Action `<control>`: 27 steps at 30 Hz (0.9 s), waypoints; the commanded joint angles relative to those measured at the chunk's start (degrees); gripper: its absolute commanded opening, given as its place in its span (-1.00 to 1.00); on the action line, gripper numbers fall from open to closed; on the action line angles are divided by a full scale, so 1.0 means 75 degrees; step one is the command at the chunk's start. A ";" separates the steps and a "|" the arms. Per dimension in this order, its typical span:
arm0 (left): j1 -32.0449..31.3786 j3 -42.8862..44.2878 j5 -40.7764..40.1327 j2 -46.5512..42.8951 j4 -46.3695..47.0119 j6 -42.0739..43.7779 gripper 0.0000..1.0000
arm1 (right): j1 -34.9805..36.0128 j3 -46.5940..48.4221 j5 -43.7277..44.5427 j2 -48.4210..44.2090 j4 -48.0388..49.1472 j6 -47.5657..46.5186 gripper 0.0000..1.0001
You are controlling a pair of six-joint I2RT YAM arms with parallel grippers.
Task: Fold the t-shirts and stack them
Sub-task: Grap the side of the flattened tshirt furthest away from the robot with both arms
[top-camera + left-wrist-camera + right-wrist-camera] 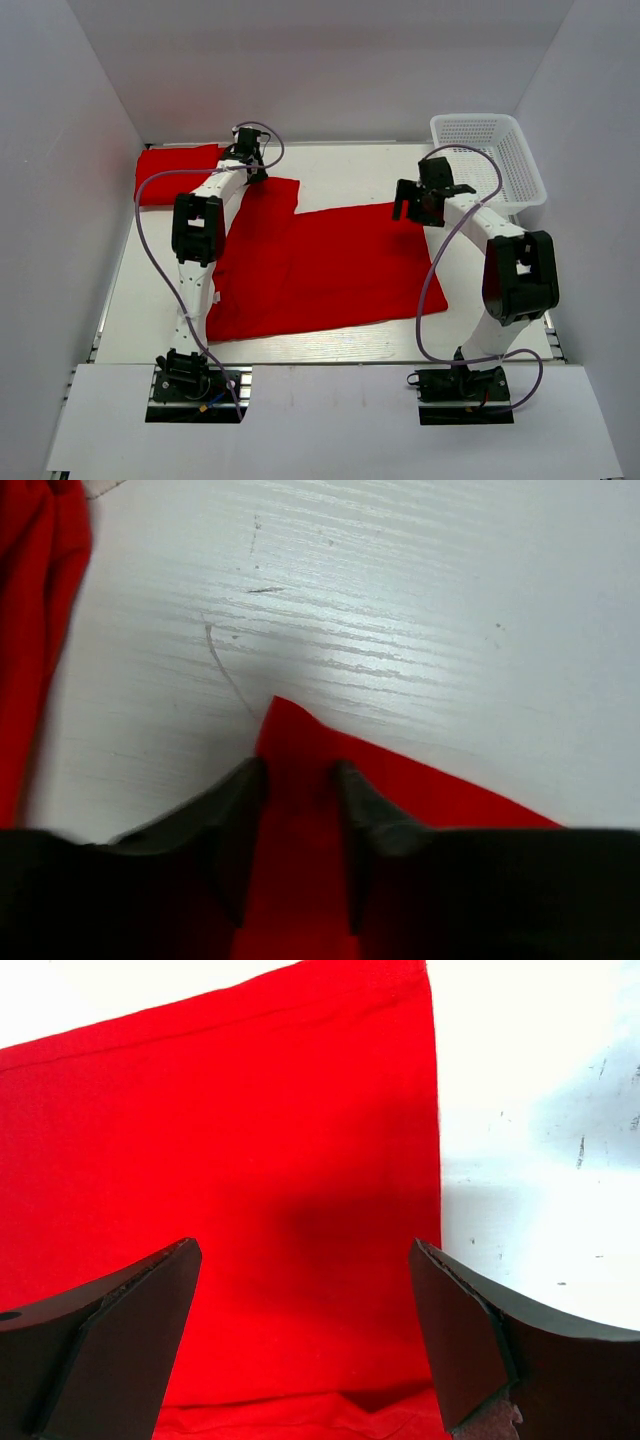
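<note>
A red t-shirt (320, 265) lies spread flat across the middle of the table. A second red t-shirt (175, 170) lies folded at the back left; it also shows in the left wrist view (30, 630). My left gripper (248, 160) is at the far left sleeve of the spread shirt. Its jaws are narrow, with the sleeve corner (290, 740) filling the gap between them (300, 770). My right gripper (418, 205) hovers open and empty over the shirt's far right corner. In its wrist view the shirt (250, 1160) shows between the spread fingers (305, 1260).
A white mesh basket (492, 160) stands at the back right, just beyond my right arm. White walls close in the table on both sides and at the back. The bare tabletop (420, 600) shows beyond the sleeve.
</note>
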 commanded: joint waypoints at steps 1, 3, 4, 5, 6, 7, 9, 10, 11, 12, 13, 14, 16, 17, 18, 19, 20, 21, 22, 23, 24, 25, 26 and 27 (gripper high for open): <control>0.0046 -0.0098 0.0256 -0.0059 0.0087 -0.0022 -0.25 | -0.0112 0.0411 -0.0094 0.0191 0.0054 -0.0016 0.81; 0.0046 -0.0098 0.0326 -0.0059 0.0087 -0.0022 -0.45 | -0.0077 0.0540 -0.0176 0.0366 0.0089 -0.0062 0.81; 0.0046 -0.0098 0.0326 -0.0059 0.0192 -0.0022 -0.62 | -0.0089 0.0610 -0.0153 0.0437 0.0066 -0.0074 0.81; 0.0046 -0.0098 0.0396 -0.0059 0.0193 -0.0022 -1.00 | -0.0066 0.0773 -0.0002 0.0588 0.0077 -0.0062 0.81; 0.0046 -0.0098 0.0397 -0.0059 0.0193 -0.0022 -1.00 | -0.0089 0.0856 0.0045 0.0659 0.0124 -0.0062 0.81; 0.0046 -0.0179 0.0397 -0.0059 0.0274 0.0048 -1.00 | -0.0077 0.0926 0.0104 0.0741 0.0136 0.0031 0.81; 0.0046 -0.0378 0.0397 -0.0269 0.0543 0.0131 -1.00 | -0.0065 0.1218 0.0280 0.1034 0.0206 0.0078 0.81; 0.0046 -0.0681 0.0397 -0.0397 0.0823 0.0131 -1.00 | -0.0077 0.1348 0.0338 0.1105 0.0276 0.0229 0.81; 0.0046 -0.0858 0.0466 -0.0538 0.0965 0.0200 -1.00 | -0.0077 0.1395 0.0617 0.1256 0.0346 0.0265 0.81; 0.0046 -0.1208 0.0467 -0.0829 0.1117 0.0201 -1.00 | -0.0077 0.1523 0.0690 0.1385 0.0463 0.0382 0.81; 0.0046 -0.1374 0.0467 -0.0972 0.1258 0.0201 -1.00 | -0.0065 0.1629 0.0748 0.1561 0.0638 0.0476 0.81; 0.0046 -0.1515 0.0467 -0.1112 0.1468 0.0201 -1.00 | -0.0065 0.1711 0.1016 0.1655 0.0744 0.0616 0.81; 0.0046 -0.1797 0.0537 -0.1416 0.1552 0.0201 -1.00 | -0.0007 0.2015 0.1252 0.2007 0.0977 0.0804 0.81; 0.0046 -0.1867 0.0537 -0.1488 0.1645 0.0271 -1.00 | 0.0016 0.2040 0.1636 0.2054 0.1037 0.0933 0.81; 0.0046 -0.1972 0.0537 -0.1558 0.1646 0.0271 -1.00 | 0.0017 0.2098 0.1721 0.2275 0.1131 0.0980 0.81; 0.0046 -0.2043 0.0537 -0.1675 0.1727 0.0271 -1.00 | 0.0005 0.2192 0.1780 0.2370 0.1120 0.1039 0.81; 0.0046 -0.2044 0.0618 -0.1676 0.1728 0.0271 -1.00 | 0.0005 0.2285 0.2024 0.2464 0.1074 0.1306 0.81; 0.0046 -0.2148 0.0619 -0.1757 0.1821 0.0271 -1.00 | 0.0005 0.2426 0.2073 0.2639 0.1073 0.1332 0.81; 0.0046 -0.2219 0.0619 -0.1758 0.1822 0.0271 -1.00 | 0.0017 0.2531 0.2166 0.2815 0.1027 0.1379 0.81; 0.0046 -0.2219 0.0619 -0.1758 0.1822 0.0271 -1.00 | 0.0005 0.2625 0.2434 0.2956 0.0957 0.1379 0.81; 0.0046 -0.2219 0.0619 -0.1758 0.1822 0.0271 -1.00 | -0.0030 0.2649 0.2460 0.3015 0.0956 0.1356 0.81; 0.0046 -0.2219 0.0619 -0.1758 0.1822 0.0353 -1.00 | -0.0007 0.2812 0.2367 0.3155 0.0910 0.1309 0.81; 0.0046 -0.2219 0.0619 -0.1758 0.1822 0.0353 -1.00 | -0.0007 0.2825 0.2308 0.3237 0.0793 0.1297 0.81; 0.0046 -0.2219 0.0619 -0.1758 0.1822 0.0423 -1.00 | -0.0007 0.2860 0.2308 0.3296 0.0780 0.1274 0.81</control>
